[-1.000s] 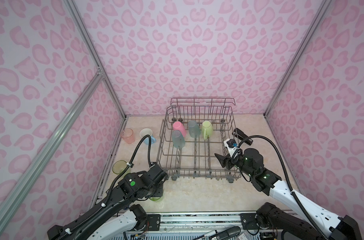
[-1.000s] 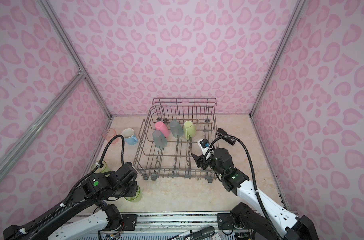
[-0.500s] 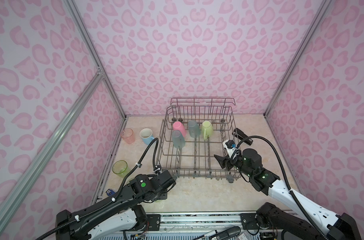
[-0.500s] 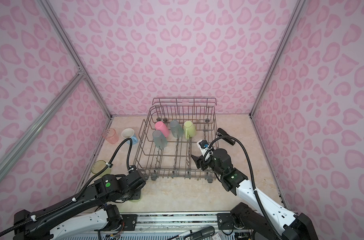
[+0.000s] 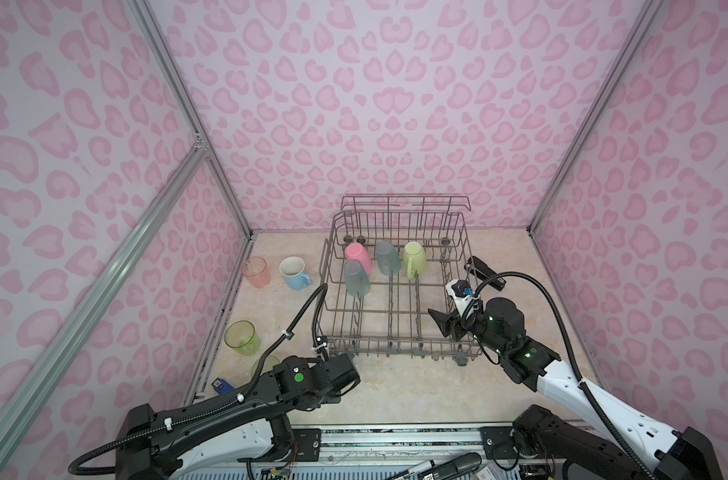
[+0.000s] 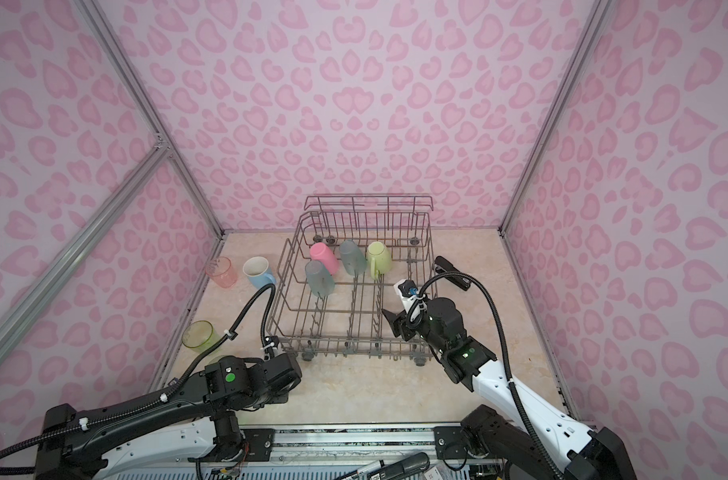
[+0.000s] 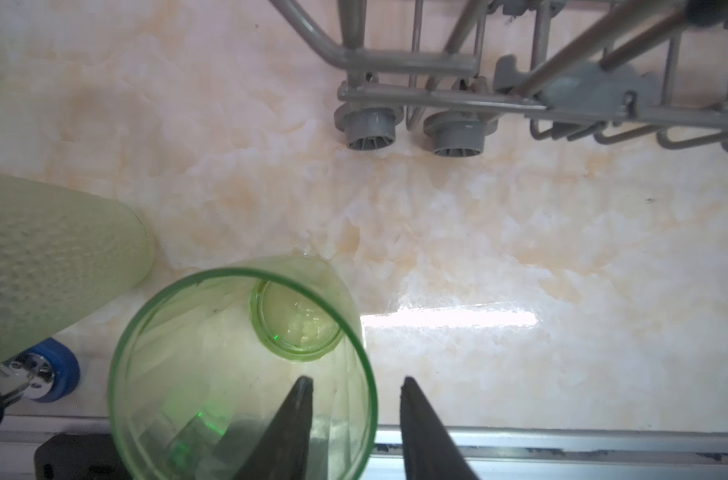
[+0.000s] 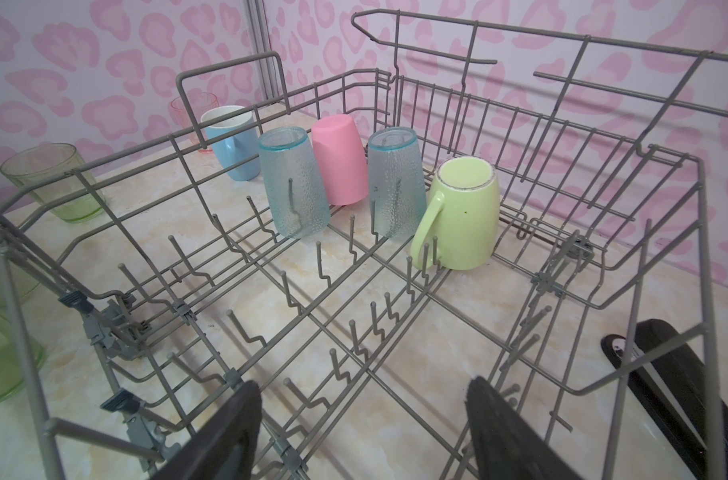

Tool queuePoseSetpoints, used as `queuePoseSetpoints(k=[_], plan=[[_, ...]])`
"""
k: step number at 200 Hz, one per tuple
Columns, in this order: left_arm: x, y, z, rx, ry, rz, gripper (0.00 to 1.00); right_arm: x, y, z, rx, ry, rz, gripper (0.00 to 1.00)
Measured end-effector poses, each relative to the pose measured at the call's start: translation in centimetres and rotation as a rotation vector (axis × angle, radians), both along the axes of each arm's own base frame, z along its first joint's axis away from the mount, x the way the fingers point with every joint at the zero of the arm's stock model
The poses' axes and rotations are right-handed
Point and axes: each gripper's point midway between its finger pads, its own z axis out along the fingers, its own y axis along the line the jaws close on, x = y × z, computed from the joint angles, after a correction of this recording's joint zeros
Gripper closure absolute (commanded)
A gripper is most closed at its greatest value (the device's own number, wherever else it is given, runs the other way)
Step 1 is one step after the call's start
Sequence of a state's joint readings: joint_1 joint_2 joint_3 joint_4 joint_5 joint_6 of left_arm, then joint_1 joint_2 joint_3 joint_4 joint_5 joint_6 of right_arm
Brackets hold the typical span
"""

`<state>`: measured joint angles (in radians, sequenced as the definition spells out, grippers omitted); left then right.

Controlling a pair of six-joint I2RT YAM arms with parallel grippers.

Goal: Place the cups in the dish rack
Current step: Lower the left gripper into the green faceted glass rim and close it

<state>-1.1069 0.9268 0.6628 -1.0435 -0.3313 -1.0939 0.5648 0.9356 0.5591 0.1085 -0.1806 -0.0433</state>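
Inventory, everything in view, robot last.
grey wire dish rack: 1, grey, centre.
pink plastic tumbler: 1, pink, inverted in rack.
teal translucent tumblers: 2, teal, inverted in rack.
light-green handled mug: 1, light-green, inverted in rack.
salmon translucent tumbler: 1, salmon, left of rack.
light-blue handled mug: 1, light-blue, beside it.
green clear tumblers: 2, green, one left of rack, one by its front-left corner.
pale-green textured tumbler: 1, pale-green, beside the latter.
black stapler: 1, black, right of rack.
left gripper: 1, black, fingers astride green tumbler's rim.
right gripper: 1, black, open, over rack's front.
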Motion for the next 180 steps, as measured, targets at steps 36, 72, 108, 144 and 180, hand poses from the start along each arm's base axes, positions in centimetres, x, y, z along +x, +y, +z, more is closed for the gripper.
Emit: queuePoseSetpoints(k=[36, 72, 108, 144, 180], plan=[[0.1, 0.2, -0.6, 0.007, -0.019, 0.009, 0.74, -0.1, 0.0, 0.2, 0.009, -0.001, 0.001, 0.23], [0.3, 0.5, -0.7, 0.001, -0.047, 0.013, 0.80, -0.1, 0.0, 0.3, 0.012, -0.005, 0.001, 0.23], [0.4, 0.7, -0.5, -0.011, -0.067, 0.016, 0.84, -0.1, 0.0, 0.4, 0.014, -0.006, 0.001, 0.23], [0.5, 0.6, -0.5, -0.011, -0.068, 0.015, 0.88, -0.1, 0.0, 0.4, 0.015, -0.006, 0.002, 0.23], [0.8, 0.0, 0.3, -0.017, -0.077, 0.005, 0.92, -0.1, -0.1, 0.4, 0.016, -0.007, 0.002, 0.23]])
